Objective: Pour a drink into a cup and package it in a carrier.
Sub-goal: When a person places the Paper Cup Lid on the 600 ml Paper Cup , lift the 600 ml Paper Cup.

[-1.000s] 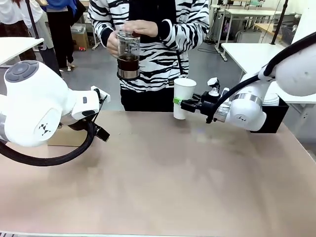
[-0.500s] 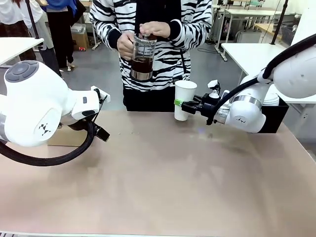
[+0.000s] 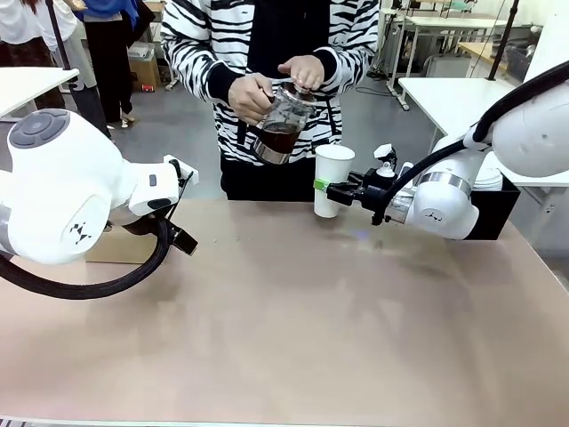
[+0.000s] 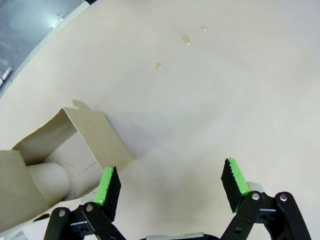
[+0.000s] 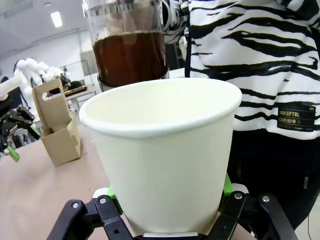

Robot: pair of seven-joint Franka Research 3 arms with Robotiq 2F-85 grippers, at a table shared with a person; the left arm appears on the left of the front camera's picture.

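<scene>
My right gripper (image 3: 327,189) is shut on the white paper cup (image 3: 332,178), holding it upright and open-topped near the table's far edge. Its green pads (image 5: 226,187) press the cup's (image 5: 165,150) lower wall. The person holds a glass jug (image 3: 281,124) in both hands, tilted toward the cup, with the dark brown drink (image 5: 129,55) inside just behind the rim. The brown cardboard carrier (image 3: 116,247) stands at the left behind my left arm, and its open side (image 4: 60,155) lies just left of my left gripper (image 4: 171,182), which is open above the table.
A few small drops of liquid (image 4: 186,39) lie on the beige tabletop. A black bin (image 3: 498,206) sits behind my right arm at the table's right edge. The person (image 3: 276,53) stands at the far side.
The person has swung the jug rightward and tipped it toward the cup. Neither arm has moved.
</scene>
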